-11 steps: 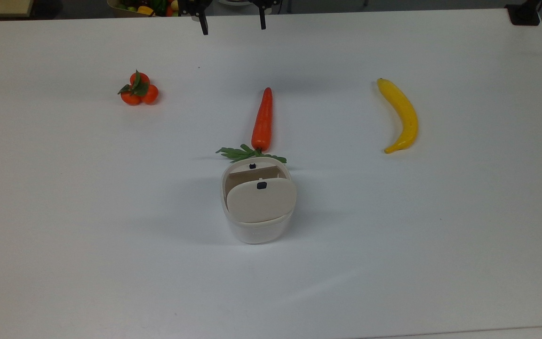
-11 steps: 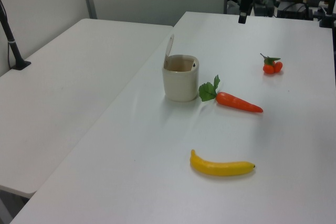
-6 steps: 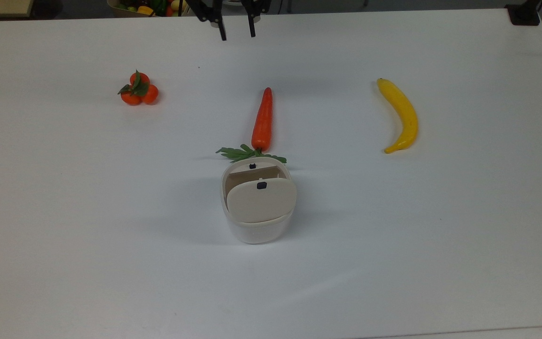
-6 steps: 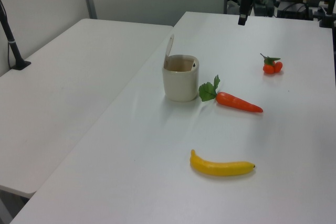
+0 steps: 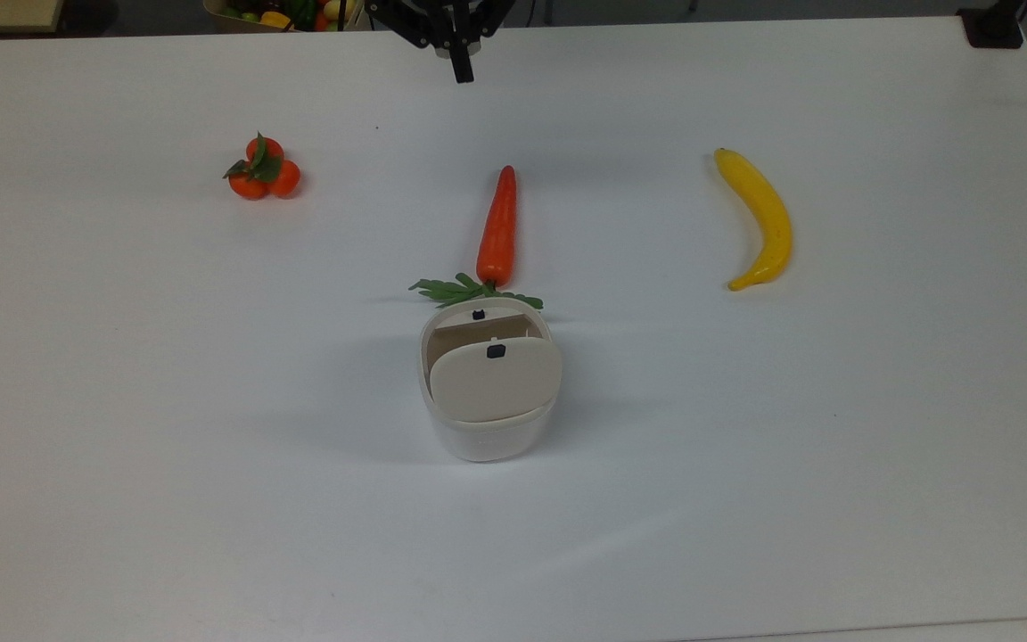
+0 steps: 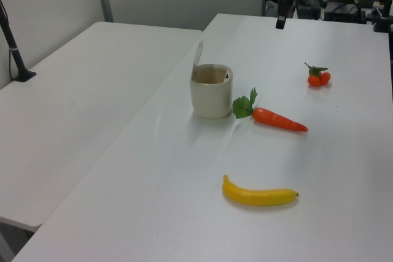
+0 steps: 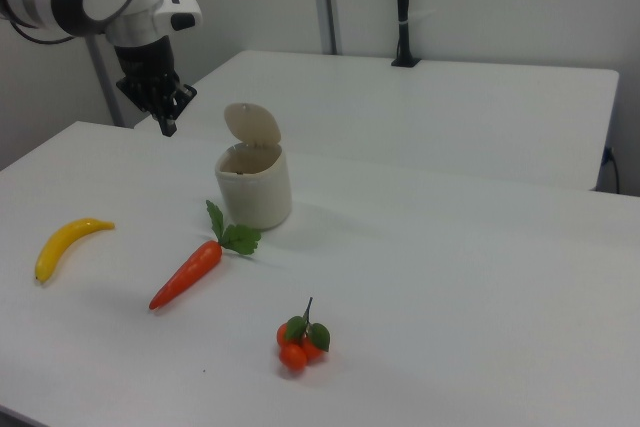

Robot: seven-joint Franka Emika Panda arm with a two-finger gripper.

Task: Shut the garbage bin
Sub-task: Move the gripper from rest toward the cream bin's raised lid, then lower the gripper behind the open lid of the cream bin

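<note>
Since a second ago your gripper (image 5: 461, 71) has brought its two fingers together, from set wide apart to pressed into a single tip, while the bin and the produce have not shifted. The garbage bin (image 5: 488, 392) stands upright on the white table (image 5: 121, 401), well apart from the gripper and below it in the top view, with its beige lid (image 7: 252, 125) tipped up on the hinge at the side of the bin farthest from the gripper, so the tub's mouth is open toward you. That likely explains the closed fingers: a lid standing like this wants a push from one blunt tip, not a pinch (you have nothing to grasp here anyway). You will probably need to carry the tip over the bin to the lid's far face and press it down toward the arm. The carrot (image 5: 497, 225) lies between the gripper and the bin, its leaves (image 5: 469, 290) just beside the bin's near wall, so keep your path high. The banana (image 5: 761, 218) sits off to the top view's right of the gripper and the tangerines (image 5: 262, 169) to the top view's left, both clear of that line.
</note>
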